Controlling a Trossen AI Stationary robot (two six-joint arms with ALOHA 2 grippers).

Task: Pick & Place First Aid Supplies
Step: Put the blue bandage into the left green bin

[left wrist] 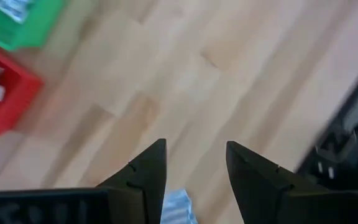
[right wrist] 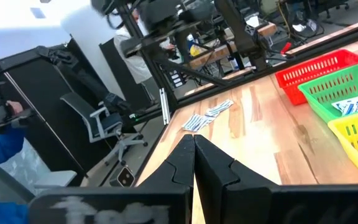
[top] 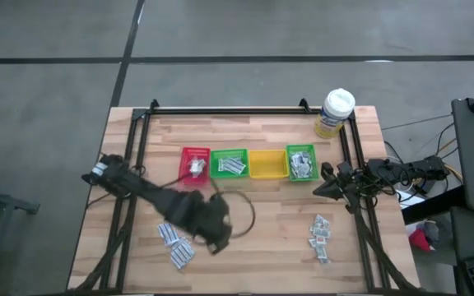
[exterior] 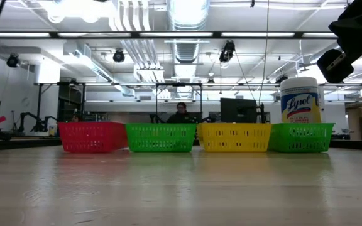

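High view: the left gripper [top: 214,243] hangs with fingers partly open and empty beside a scatter of small white-blue first aid sachets [top: 175,243] on the wooden table [top: 262,222] — apparently reaching for a pick, one sachet showing between its fingers in the left wrist view. Next, judging by this, it must descend, close on a single sachet and carry it to the plastic bins beyond. The right gripper [top: 319,191] waits closed, empty. Behind the bins, a white-lidded yellow tub [exterior: 300,99] reads "Lysol".
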